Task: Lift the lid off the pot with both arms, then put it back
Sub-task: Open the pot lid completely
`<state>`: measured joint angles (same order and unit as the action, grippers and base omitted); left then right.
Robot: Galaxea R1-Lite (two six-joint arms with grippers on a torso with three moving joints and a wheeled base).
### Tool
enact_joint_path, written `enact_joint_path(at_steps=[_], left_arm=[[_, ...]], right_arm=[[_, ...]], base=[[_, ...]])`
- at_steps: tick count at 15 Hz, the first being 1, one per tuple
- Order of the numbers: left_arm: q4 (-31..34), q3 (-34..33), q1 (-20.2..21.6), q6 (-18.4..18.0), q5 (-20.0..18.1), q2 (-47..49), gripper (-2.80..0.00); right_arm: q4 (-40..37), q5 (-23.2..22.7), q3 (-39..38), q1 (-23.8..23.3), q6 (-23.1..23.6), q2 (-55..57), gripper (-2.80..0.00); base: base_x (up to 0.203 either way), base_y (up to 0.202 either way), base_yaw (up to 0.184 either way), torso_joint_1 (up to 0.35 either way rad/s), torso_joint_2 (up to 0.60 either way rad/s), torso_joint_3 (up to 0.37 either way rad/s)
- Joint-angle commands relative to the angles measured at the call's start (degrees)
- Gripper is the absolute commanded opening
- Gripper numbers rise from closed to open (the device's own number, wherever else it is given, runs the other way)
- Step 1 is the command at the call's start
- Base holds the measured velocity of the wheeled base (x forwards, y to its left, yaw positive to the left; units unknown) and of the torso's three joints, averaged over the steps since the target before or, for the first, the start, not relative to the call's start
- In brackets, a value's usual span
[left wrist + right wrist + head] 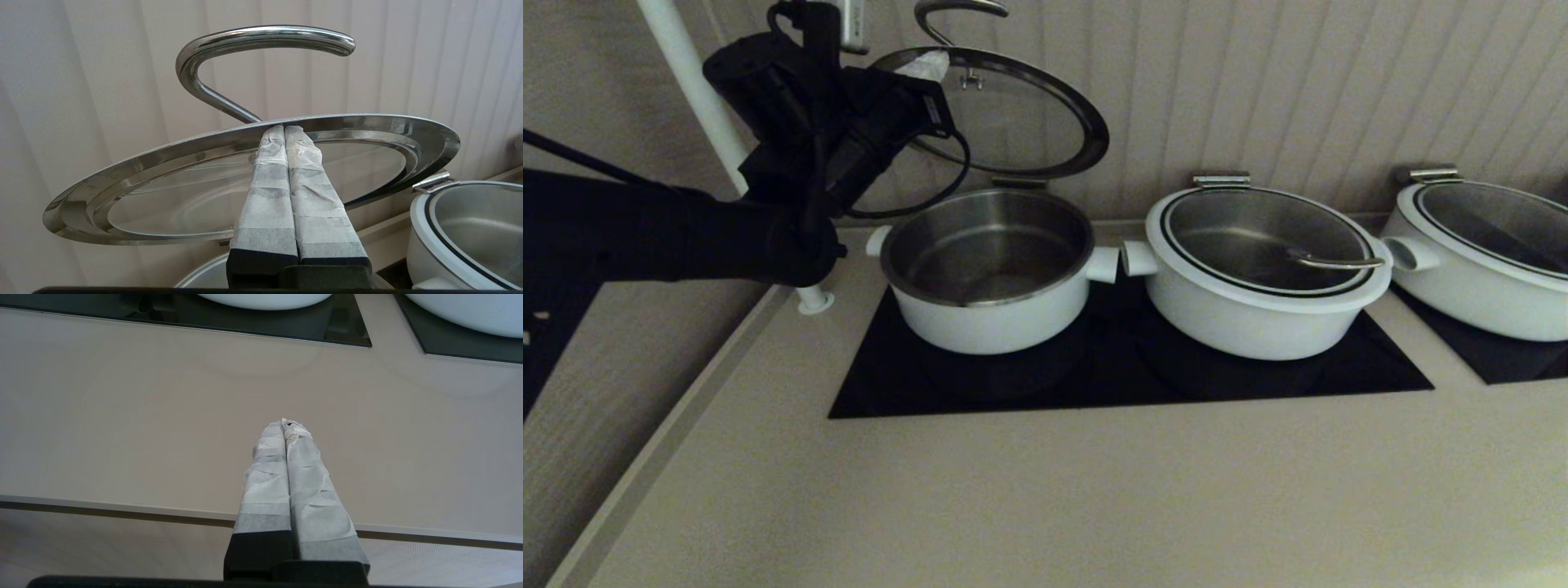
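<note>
The lid (1013,122) is raised and tilted up above the pot (988,318), with its back edge near the steel hinge (1018,183). Its steel-rimmed underside faces me and its arched handle (956,8) points at the wall. The pot stands open on the black hob and shows its steel inside. My left gripper (929,65) is shut, its taped fingertips pressed under the lid's rim at the left. In the left wrist view the gripper (284,128) touches the rim of the lid (367,122) below the handle (261,36). My right gripper (284,422) is shut and empty above the bare counter, out of the head view.
A wider white pot with its lid on (1262,269) stands right beside the open pot, handles almost touching. A third pot (1478,253) stands at the far right. A white pole (694,90) rises behind my left arm. The counter's front edge (122,500) lies under the right gripper.
</note>
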<state>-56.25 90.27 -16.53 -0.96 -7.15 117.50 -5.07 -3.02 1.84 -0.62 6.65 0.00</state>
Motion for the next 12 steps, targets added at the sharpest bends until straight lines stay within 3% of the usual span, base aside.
enact_joint_path(at_steps=[1,12], left_arm=[[-0.4,0.4,0.0,0.0,0.0,0.6,-2.8],[-0.8,0.1,0.0,-0.2,0.1,1.1,-2.8]], right_arm=[[0.0,-0.1,0.0,0.0,0.1,0.1,-2.8],[0.0,-0.1,0.0,0.0,0.1,0.0,-2.8]], base=[[0.0,0.0,0.0,0.0,0.0,0.0],[0.0,0.0,0.0,0.0,0.0,0.0]])
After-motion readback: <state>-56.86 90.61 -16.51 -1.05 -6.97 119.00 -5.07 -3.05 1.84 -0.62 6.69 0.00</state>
